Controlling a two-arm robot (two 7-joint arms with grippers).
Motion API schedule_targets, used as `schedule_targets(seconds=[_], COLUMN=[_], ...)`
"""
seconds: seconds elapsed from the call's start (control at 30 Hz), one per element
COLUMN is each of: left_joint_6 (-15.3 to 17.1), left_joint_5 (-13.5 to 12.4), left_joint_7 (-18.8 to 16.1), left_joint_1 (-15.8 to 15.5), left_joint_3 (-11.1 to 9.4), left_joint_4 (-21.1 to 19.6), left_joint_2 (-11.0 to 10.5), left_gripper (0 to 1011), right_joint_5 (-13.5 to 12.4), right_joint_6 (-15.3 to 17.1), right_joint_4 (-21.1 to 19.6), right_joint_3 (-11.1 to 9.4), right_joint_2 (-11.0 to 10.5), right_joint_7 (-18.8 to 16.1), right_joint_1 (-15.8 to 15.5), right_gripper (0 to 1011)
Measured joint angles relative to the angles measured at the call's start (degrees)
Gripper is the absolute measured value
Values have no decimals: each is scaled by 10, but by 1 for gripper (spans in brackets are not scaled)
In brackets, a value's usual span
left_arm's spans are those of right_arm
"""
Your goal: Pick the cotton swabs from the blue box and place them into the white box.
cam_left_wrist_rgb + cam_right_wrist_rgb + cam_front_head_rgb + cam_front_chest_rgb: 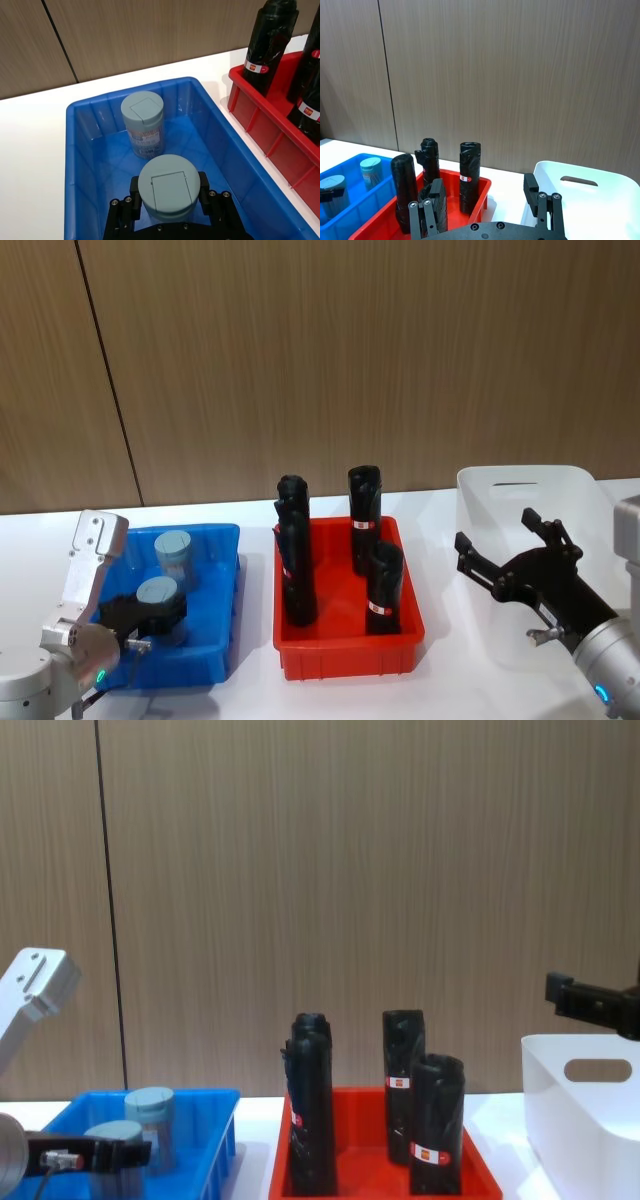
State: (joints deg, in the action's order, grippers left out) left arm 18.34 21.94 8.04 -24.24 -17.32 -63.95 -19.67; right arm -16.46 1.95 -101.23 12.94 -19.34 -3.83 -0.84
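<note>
I have the white worktop (440,680) in front of me with three bins in a row. Toward its right edge stands the tall white plastic box (540,470) with an oval handle cut-out, and the part of its inside I can see holds no jar. In the middle sits the shallow red plastic bin (345,650), and toward the left edge lies the shallow bright blue plastic box (232,580). The tall black rolls (297,570) with red-and-white labels stand in the red bin and are not my concern.

My right claw (495,530) hangs over the white box's near left corner, spread wide and holding nothing. My left claw (152,615) is down in the blue box, clamped on the sides of the nearer jar (167,185). It is a small clear cylinder of cotton swabs with a grey-blue round lid. I cannot tell whether its base has left the floor of the box. The farther jar (142,120), of the same kind, stands upright and free toward the box's far wall.

I judge the task barely begun. One jar is gripped, none is delivered, and both have to go across.
</note>
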Motion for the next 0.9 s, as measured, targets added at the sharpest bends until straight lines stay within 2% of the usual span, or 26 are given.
schedule_targets(seconds=[0.43, 0.67, 0.73, 0.9], left_joint_6=[-44, -69, -77, -86], left_joint_5=[-8, -10, -11, -10], left_joint_7=[20, 52, 71, 97], left_joint_1=[13, 23, 27, 32], left_joint_3=[6, 13, 17, 21], left_joint_4=[-36, -73, -91, -111], left_joint_2=[-10, -23, -30, -38], left_gripper=[659, 660, 659, 660], right_joint_5=[0, 0, 0, 0], right_joint_6=[0, 0, 0, 0], right_joint_4=[0, 0, 0, 0], right_joint_3=[0, 0, 0, 0], right_joint_2=[0, 0, 0, 0], right_joint_7=[0, 0, 0, 0], right_joint_1=[0, 0, 0, 0], right_gripper=[1002, 1002, 1002, 1002])
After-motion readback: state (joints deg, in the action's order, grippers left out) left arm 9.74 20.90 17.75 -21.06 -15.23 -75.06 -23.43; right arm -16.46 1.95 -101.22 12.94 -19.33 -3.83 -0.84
